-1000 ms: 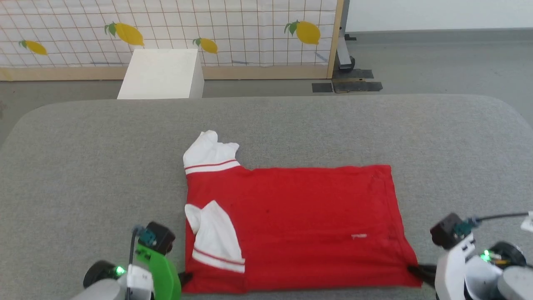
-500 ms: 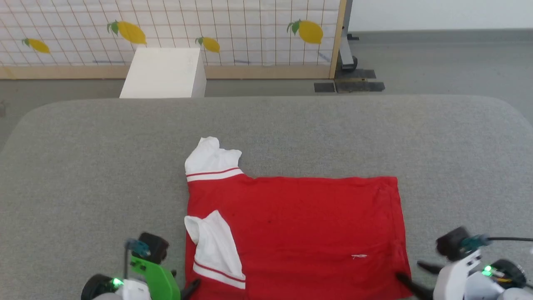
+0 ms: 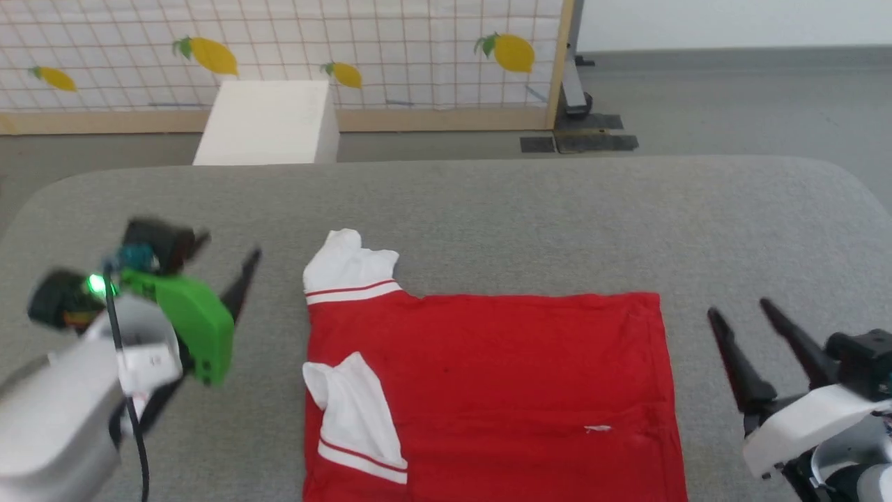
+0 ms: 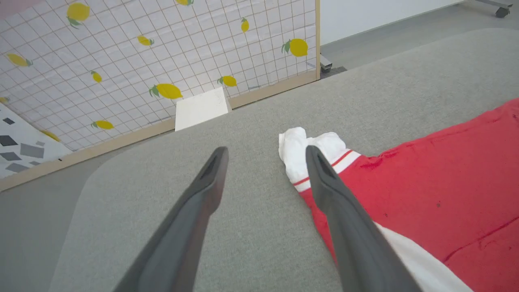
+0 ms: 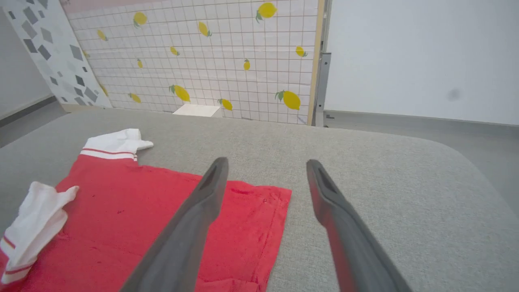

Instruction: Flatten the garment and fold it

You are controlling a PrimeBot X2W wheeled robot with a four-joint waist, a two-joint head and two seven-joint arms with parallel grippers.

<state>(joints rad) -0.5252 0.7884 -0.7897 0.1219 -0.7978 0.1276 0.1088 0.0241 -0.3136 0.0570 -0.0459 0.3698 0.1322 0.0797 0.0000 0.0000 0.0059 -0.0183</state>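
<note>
Garment [image 3: 488,390]: red rectangle flat on grey fabric table [image 3: 488,209]; left gripper [image 4: 265,151], right gripper [image 5: 266,162] jaws spread.

grey fabric-covered table [image 3: 488,202], white box [image 3: 268,122] behind it, lemon-print grid screen [image 3: 390,42], grey floor [image 3: 732,104], white wall [image 3: 732,21]

Bright, even light; slight motion blur on left claw [image 4: 265,149]

We log the left gripper [image 4: 265,149]: two long dark grey tapered fingers [image 4: 194,211], a bright green cover [image 3: 191,324] on the wrist, a green light [image 3: 94,284] at 10 o'clock of it, and a black cable [image 3: 129,411] over the pale grey forearm [image 3: 56,425]. The right gripper [image 3: 739,307] has the same dark fingers, a white wrist shell [image 3: 801,422] and a black block [image 3: 860,348].
</note>
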